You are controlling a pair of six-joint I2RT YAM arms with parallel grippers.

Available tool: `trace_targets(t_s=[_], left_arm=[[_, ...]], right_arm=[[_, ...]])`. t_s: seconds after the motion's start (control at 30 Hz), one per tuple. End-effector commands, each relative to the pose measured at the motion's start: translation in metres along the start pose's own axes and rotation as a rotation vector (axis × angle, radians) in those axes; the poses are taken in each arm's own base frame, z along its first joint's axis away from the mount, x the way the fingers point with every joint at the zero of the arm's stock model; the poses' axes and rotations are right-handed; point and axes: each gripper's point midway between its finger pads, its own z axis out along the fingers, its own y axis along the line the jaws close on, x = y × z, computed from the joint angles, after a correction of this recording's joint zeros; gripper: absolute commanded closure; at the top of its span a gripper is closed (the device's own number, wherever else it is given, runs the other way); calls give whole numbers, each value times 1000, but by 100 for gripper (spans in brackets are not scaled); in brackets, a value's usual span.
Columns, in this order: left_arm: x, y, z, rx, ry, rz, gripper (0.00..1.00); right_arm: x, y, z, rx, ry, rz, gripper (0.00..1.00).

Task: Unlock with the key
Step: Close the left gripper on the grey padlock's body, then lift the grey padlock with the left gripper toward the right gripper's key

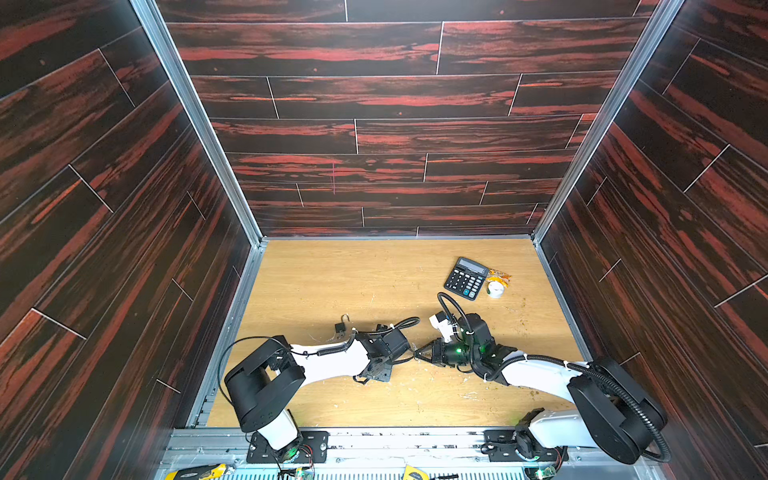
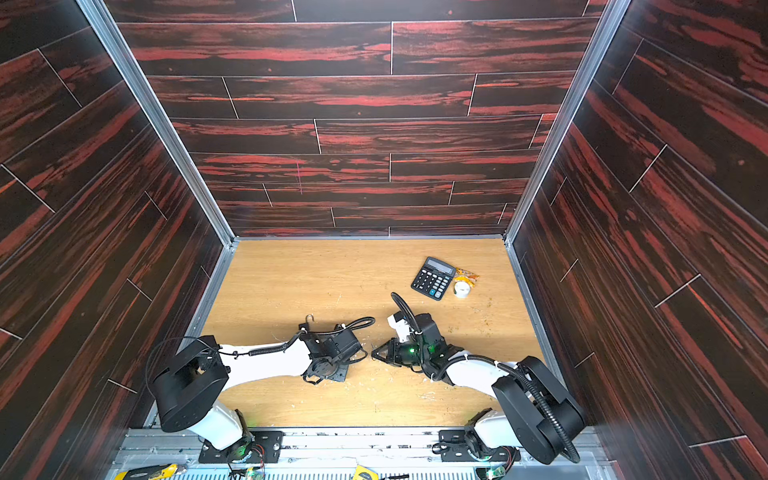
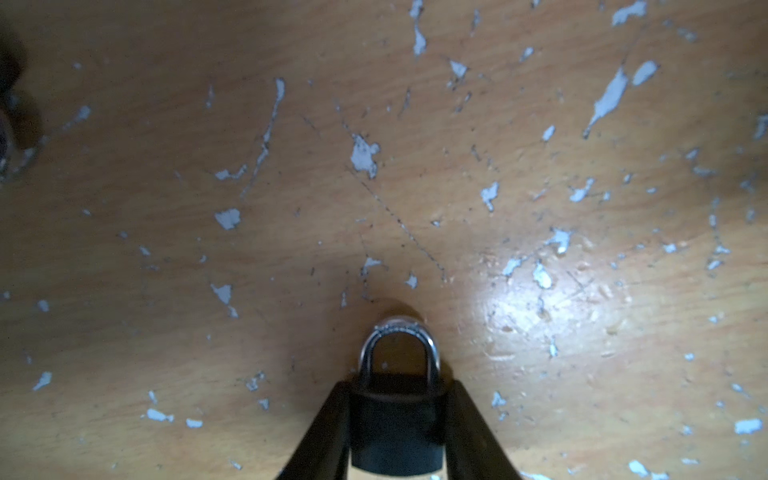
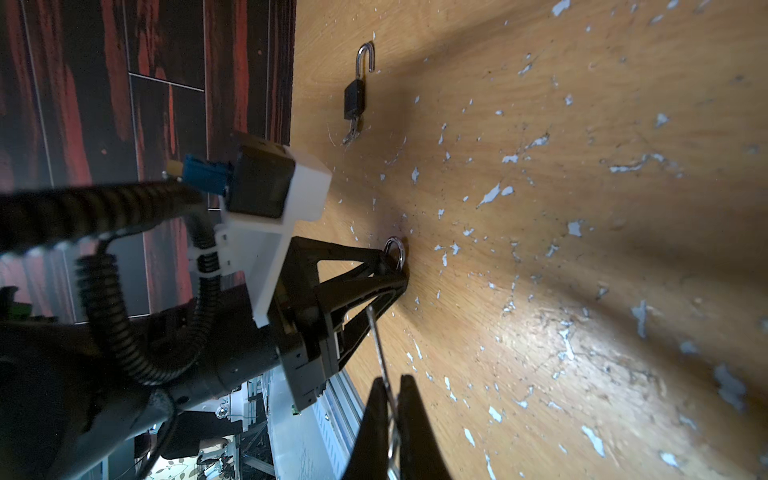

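Little black padlock, silver shackle shut
shackle end's pointing toward the back of the table, thin silver key close by

Both top views were sharp, walls bowed toward the edges; wrist views were dim and soft, glare on the table.
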Motion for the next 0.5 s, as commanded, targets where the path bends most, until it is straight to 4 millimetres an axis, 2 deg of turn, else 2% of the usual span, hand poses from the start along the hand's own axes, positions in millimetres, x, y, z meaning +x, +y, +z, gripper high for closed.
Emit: trace_targets(t_s=[0.0, 0.27, 0.37, 0.47], left_arm=[[26, 27, 12, -121, 92, 15, 70], [12, 18, 1, -81, 47, -16, 88], [-3, 12, -13, -44, -11, -62, 99], [-20, 8, -30, -10, -74, -136, 100]], right_arm=[[2, -1, 0, -12, 8, 5, 100], [0, 4, -5, 1, 13, 10, 100], [-1, 7, -9, 13, 11, 11, 100], [-2, 7, -14, 45, 2, 27, 100]])
